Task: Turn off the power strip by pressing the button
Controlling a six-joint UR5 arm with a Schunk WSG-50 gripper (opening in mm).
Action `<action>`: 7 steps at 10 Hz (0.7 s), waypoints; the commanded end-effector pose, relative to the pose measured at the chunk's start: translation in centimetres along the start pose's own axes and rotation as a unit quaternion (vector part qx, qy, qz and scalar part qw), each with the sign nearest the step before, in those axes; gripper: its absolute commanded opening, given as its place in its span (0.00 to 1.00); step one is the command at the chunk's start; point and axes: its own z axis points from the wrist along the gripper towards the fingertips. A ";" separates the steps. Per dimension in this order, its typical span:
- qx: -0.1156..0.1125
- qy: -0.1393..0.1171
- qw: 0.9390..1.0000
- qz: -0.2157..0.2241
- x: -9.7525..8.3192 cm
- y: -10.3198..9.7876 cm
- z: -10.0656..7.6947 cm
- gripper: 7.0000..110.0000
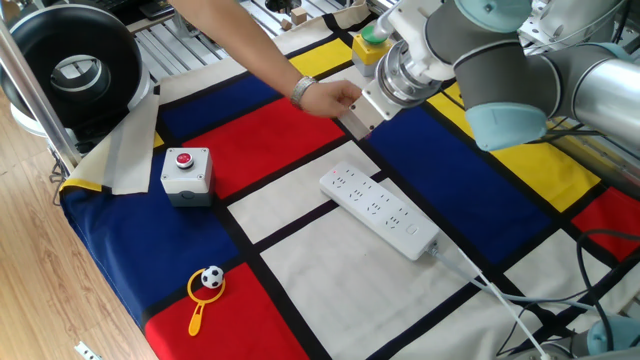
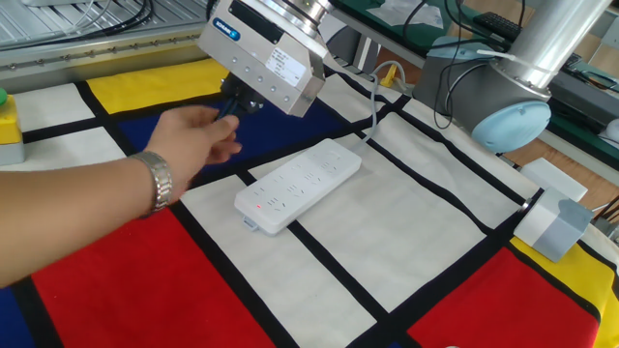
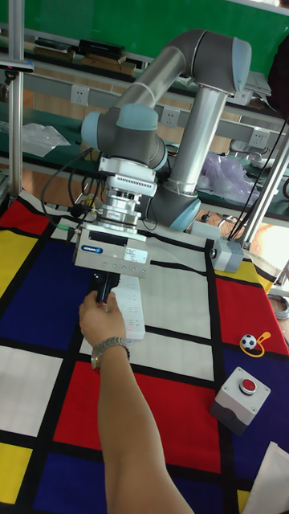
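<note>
The white power strip (image 1: 380, 210) (image 2: 298, 186) (image 3: 128, 309) lies flat on a white field of the chequered cloth. Its cable (image 1: 490, 290) leaves from one end. The button (image 1: 411, 232) shows only as a faint small square near that cable end. A small red light (image 2: 258, 206) glows near the other end. My gripper (image 1: 352, 122) (image 2: 230, 104) (image 3: 103, 291) hangs above the cloth just past the strip's cable-free end, not touching it. A person's hand (image 1: 325, 95) (image 2: 193, 140) (image 3: 100, 317) is at my dark fingers and partly hides them, so no gap shows.
A grey box with a red button (image 1: 187, 172) (image 3: 245, 393) sits on the blue field. A yellow box with a green button (image 1: 370, 45) stands behind the gripper. A yellow ring toy with a small football (image 1: 207, 285) lies near the cloth's edge. A black drum (image 1: 70, 65) stands at one corner.
</note>
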 end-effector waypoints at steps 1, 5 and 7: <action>-0.028 -0.004 1.000 -0.008 -0.3 1.0 -0.1 0.00; -0.021 -0.006 1.000 0.006 -0.4 0.9 0.0 0.00; 0.014 0.014 0.999 0.035 0.7 -0.5 -0.2 0.00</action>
